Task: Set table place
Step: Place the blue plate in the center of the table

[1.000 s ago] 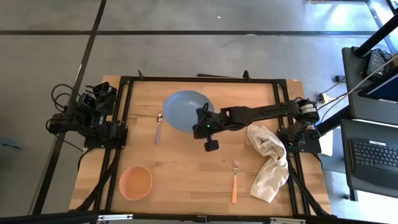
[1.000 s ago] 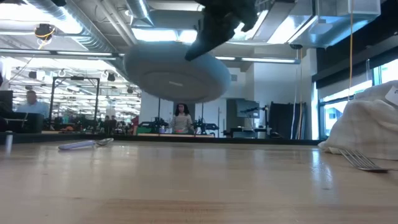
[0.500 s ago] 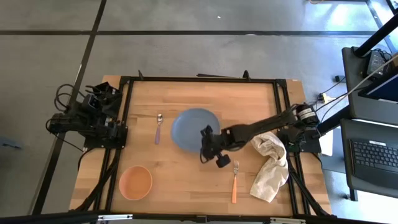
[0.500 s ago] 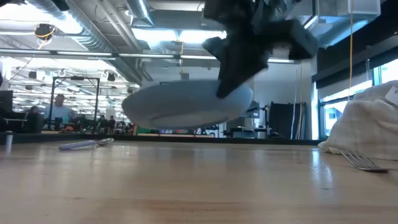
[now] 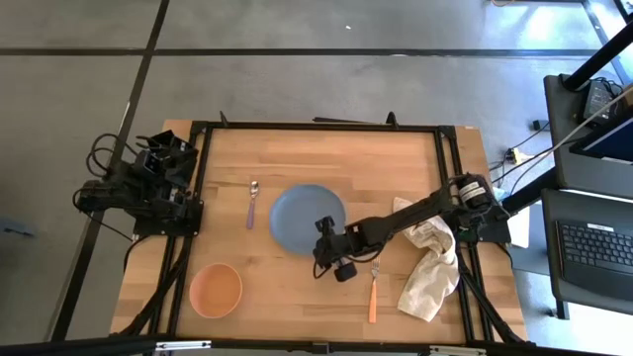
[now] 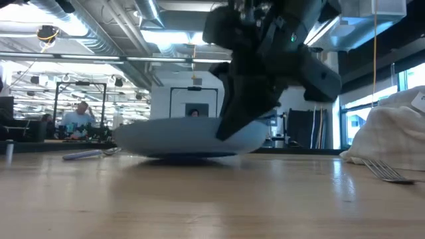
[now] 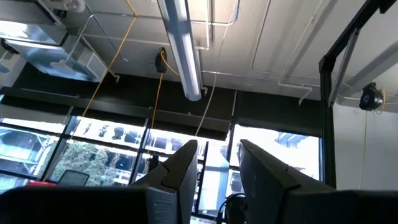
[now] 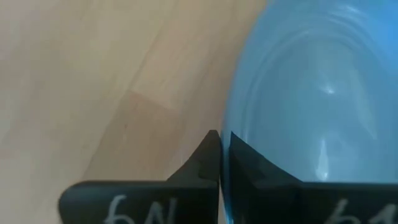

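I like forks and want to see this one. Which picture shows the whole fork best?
The high view: the fork lies whole on the table, orange handle and all, beside the cloth. The low view shows only its metal prongs at the edge. Neither wrist view shows it.

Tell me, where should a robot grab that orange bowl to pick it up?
Probably by the rim. The orange bowl sits upright and open near the table's front left corner, nothing touching it, so fingers could come straight down, one inside the wall and one outside. The right gripper grips the blue plate by its edge likewise.
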Available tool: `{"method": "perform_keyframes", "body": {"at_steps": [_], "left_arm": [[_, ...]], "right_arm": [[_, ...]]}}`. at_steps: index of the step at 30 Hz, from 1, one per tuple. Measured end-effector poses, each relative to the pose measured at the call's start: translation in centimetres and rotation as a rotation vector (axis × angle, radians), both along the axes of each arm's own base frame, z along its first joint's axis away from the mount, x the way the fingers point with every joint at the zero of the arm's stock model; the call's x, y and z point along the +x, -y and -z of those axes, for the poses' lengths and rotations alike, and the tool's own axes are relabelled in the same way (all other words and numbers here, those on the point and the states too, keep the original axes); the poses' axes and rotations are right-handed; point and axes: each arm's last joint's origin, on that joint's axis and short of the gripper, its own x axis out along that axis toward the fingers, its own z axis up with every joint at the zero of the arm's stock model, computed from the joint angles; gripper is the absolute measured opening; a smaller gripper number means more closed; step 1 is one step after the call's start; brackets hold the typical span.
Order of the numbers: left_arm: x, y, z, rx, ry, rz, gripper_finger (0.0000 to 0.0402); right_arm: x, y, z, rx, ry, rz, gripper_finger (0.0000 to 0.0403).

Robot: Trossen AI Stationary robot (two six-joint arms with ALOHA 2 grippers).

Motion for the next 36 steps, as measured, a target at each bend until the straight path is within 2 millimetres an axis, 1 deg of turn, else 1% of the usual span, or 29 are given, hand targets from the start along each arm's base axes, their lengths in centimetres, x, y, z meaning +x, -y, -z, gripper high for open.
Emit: {"method": "perform_keyframes", "body": {"at_steps": [7, 9, 14, 19, 26, 31, 33, 36], "left_arm": [[0.1, 0.0, 0.1, 0.001, -0.017, 0.000, 0.0110], [0.1, 0.0, 0.1, 0.001, -0.018, 0.000, 0.0110], [0.1, 0.0, 0.1, 0.001, -0.018, -0.001, 0.0110], [0.1, 0.0, 0.1, 0.001, -0.018, -0.001, 0.0110], [0.1, 0.0, 0.2, 0.001, -0.022, -0.001, 0.0110], [0.2, 0.0, 0.2, 0.001, -0.029, -0.001, 0.0110], [0.2, 0.0, 0.2, 0.001, -0.028, -0.001, 0.0110], [0.2, 0.0, 0.2, 0.001, -0.028, -0.001, 0.0110]], "right_arm": [[0.4, -0.1, 1.9, 0.015, -0.030, 0.045, 0.0009], [0.5, -0.2, 2.0, 0.021, -0.021, 0.046, 0.0016], [0.7, -0.2, 2.0, 0.124, -0.015, 0.078, 0.0042], [0.7, -0.4, 2.1, 0.187, -0.030, 0.096, 0.0064], [1.0, -0.4, 1.9, 0.204, -0.003, 0.108, 0.0092], [1.2, -0.1, 1.8, 0.270, 0.010, 0.206, 0.0123], [1.4, -0.2, 1.4, 0.290, 0.007, 0.240, 0.0133], [2.1, -0.5, 0.1, 0.334, 0.010, 0.234, 0.0139]]}}
